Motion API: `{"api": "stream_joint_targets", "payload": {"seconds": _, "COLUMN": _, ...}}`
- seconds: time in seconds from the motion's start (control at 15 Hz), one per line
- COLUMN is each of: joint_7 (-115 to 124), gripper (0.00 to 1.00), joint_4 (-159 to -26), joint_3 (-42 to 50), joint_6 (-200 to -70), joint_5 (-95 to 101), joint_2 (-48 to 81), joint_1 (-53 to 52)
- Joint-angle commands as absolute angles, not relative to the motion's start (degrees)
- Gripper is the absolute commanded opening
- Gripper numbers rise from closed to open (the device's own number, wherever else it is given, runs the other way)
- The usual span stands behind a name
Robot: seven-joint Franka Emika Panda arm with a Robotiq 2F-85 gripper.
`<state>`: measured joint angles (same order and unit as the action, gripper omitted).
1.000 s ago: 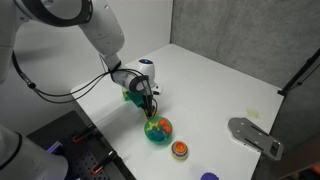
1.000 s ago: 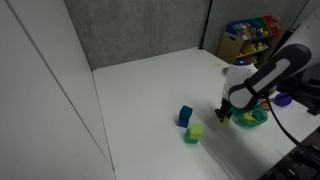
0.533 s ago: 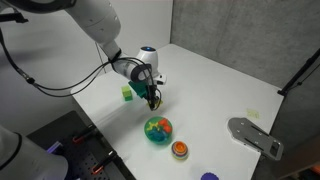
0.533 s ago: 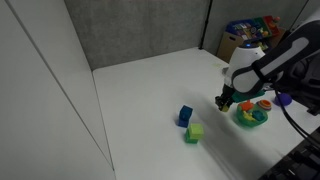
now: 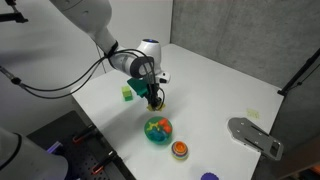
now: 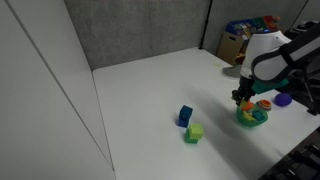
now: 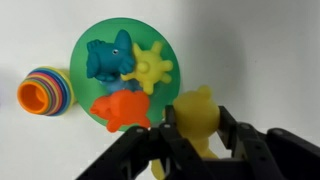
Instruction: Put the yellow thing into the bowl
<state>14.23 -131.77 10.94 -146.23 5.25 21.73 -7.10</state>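
Observation:
My gripper [image 7: 197, 122] is shut on the yellow thing [image 7: 200, 108], a small bear-shaped toy, and holds it above the table just beside the rim of the teal-green bowl [image 7: 82, 72]. The bowl holds a blue toy, a yellow star-shaped toy and an orange toy. In both exterior views the gripper [image 5: 152, 97] [image 6: 243, 97] hangs a little above and next to the bowl [image 5: 158, 130] [image 6: 251, 116].
An orange round thing with coloured rings [image 7: 45, 90] [image 5: 180, 150] stands beside the bowl. A green cube [image 5: 128, 93] [image 6: 193, 132] and a blue cube [image 6: 186, 115] lie on the white table. A grey flat object [image 5: 255, 136] lies at the table's far end.
The gripper has risen from the table with the yellow thing in it and shifted towards the bowl. The bowl and cubes have not moved.

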Motion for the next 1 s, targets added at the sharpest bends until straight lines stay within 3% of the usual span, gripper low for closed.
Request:
{"api": "stream_joint_targets", "payload": {"seconds": 0.0, "joint_7": 14.2, "gripper": 0.19, "joint_4": -136.82, "joint_3": 11.25, "joint_6": -146.23, "joint_5": 9.16, "joint_2": 17.55, "joint_1": -4.91}}
{"api": "stream_joint_targets", "payload": {"seconds": 0.93, "joint_7": 10.58, "gripper": 0.19, "joint_4": -142.6, "joint_3": 11.77, "joint_6": -160.44, "joint_5": 12.15, "joint_2": 23.54, "joint_1": -2.93}}
